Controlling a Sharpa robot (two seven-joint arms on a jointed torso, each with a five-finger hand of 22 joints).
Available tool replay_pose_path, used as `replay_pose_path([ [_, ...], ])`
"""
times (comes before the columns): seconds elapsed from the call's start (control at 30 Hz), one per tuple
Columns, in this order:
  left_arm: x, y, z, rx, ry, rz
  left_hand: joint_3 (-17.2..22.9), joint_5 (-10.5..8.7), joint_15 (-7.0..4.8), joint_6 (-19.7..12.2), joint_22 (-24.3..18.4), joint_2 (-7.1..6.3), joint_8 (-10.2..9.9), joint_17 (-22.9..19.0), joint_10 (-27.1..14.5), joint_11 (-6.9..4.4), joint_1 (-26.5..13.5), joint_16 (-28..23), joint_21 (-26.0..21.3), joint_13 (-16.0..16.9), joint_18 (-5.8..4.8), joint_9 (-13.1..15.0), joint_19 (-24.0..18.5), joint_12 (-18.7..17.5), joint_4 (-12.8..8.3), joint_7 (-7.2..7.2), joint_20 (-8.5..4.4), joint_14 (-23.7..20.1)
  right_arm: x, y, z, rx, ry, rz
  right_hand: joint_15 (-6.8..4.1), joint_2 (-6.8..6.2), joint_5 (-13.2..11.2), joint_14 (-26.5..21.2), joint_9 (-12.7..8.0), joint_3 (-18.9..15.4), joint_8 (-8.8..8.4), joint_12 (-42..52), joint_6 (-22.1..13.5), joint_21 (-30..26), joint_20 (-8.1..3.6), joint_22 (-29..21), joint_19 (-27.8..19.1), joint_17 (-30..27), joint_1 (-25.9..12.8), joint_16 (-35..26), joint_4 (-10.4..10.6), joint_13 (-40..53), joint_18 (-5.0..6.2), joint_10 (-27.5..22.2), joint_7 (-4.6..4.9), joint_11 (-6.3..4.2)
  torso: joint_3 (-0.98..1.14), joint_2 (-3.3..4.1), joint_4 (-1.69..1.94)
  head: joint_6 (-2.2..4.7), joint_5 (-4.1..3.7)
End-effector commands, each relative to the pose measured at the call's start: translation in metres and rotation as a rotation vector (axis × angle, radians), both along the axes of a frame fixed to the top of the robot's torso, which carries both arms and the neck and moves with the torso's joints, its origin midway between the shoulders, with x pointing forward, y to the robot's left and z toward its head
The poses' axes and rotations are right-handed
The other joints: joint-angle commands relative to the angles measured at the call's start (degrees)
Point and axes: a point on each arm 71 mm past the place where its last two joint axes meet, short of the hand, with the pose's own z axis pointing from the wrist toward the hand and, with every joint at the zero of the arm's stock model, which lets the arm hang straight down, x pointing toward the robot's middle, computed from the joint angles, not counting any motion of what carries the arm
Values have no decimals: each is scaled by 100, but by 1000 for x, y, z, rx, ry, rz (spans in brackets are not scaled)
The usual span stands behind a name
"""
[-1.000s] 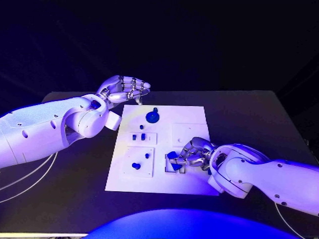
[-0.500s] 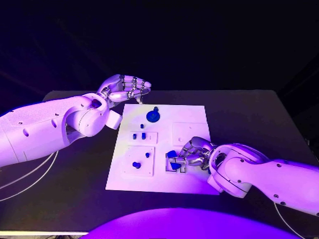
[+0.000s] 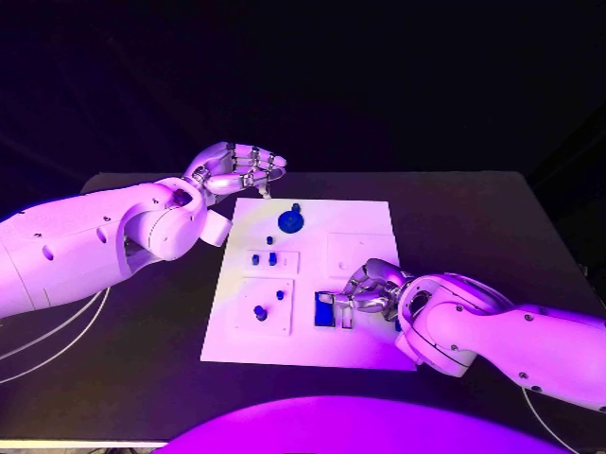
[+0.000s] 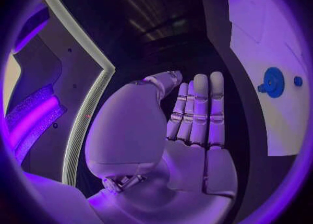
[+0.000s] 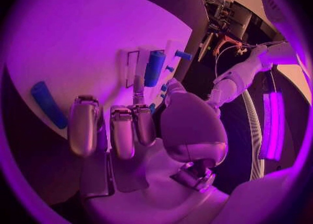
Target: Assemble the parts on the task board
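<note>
Now, right hand [image 3: 368, 291]: is over the near right part of the task board [image 3: 364, 222], fingers curled down beside a blue part; whether it holds anything cannot be told.
Rectangular blue part [image 3: 324, 310]: lies flat in the board's near middle recess, just beside the right hand's fingertips [image 3: 346, 301]; contact cannot be told.
Left hand [image 3: 237, 168]: sits off the board's far left corner, fingers held out nearly straight, with nothing in it; the left wrist view shows the fingers [image 4: 199, 110] side by side, reaching out from the palm.
Round blue part [image 3: 290, 221]: stands on the far part of the board, near the left hand but apart from it.
Small blue parts [image 3: 263, 258]: stand in the left middle panel, between the two hands.
Blue piece [image 3: 261, 313]: sits in the near left panel, beyond the rectangular part from the right hand.
</note>
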Motion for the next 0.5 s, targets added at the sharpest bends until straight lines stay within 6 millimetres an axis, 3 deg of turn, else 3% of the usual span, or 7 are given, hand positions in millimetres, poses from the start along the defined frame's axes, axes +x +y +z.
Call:
replay_pose_path([
  [0.03, 0, -2, 1, -11, 0, -9, -12, 29, -3, -16, -6, 55, 24, -10, -47, 1, -10, -11, -32, -9, 82, -6, 5, 37, -4, 16, 13, -24, -1, 0, 2, -6, -27, 6, -3, -11, 10, 584, 6, -23, 25, -21, -26, -24, -14, 1163, 225, 1389, -41, 18, -1, 791, -46, 147, 18, -3, 0, -1, -5, -6, 4],
  [0.37, 0, -1, 1, -10, -1, -8, -15, 30, -1, -21, -9, 56, 30, -12, -59, 3, -16, -8, -38, -15, 82, -9, 7, 45, 1, 17, 14, -26, -3, -3, 4, 3, -49, 13, -3, 60, 17, 584, 12, 0, 40, -14, -32, -17, -13, 1165, 227, 1393, -24, 19, -7, 806, -47, 155, 16, -3, 1, -3, 6, -7, 4],
  [0.5, -1, 0, 1, -10, -1, -6, -15, 30, -1, -21, -9, 56, 30, -12, -59, 3, -16, -8, -38, -15, 82, -9, 7, 45, 1, 17, 14, -26, -5, -7, 7, 20, -78, 22, -5, 178, 2, 584, 17, 53, 67, -20, -61, -29, -15, 1162, 224, 1392, 228, 19, -24, 815, -45, 159, 12, -7, 3, -1, 2, 4, 10],
])
